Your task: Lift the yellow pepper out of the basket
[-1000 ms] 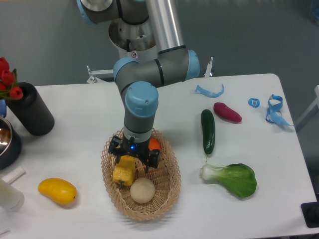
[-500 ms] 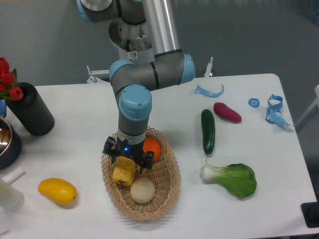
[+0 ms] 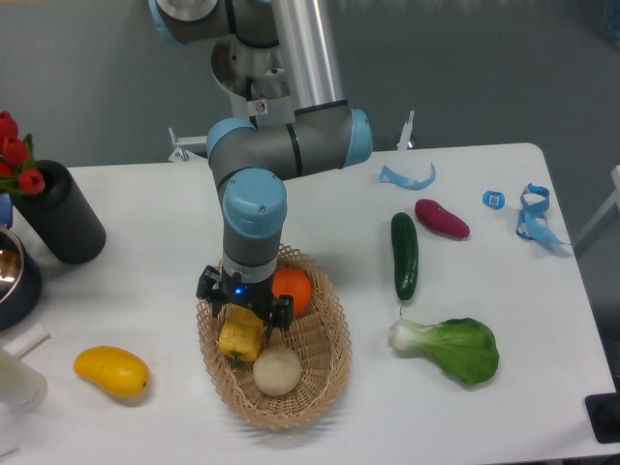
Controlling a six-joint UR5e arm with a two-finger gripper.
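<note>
The yellow pepper lies in the left part of the woven wicker basket, near the table's front middle. A round orange and a pale round vegetable lie in the basket with it. My gripper points straight down over the pepper's far end. Its jaws are open, one finger on each side of the pepper's top, near the height of the basket's rim. The gripper body hides the pepper's upper part, and I cannot tell whether the fingers touch it.
A smooth yellow mango-like fruit lies left of the basket. A cucumber, a bok choy and a purple vegetable lie to the right. A black vase and a metal bowl stand at the left edge.
The gripper has moved left and slightly away from the camera, from between orange and pepper to over the pepper. The orange now shows more fully.
</note>
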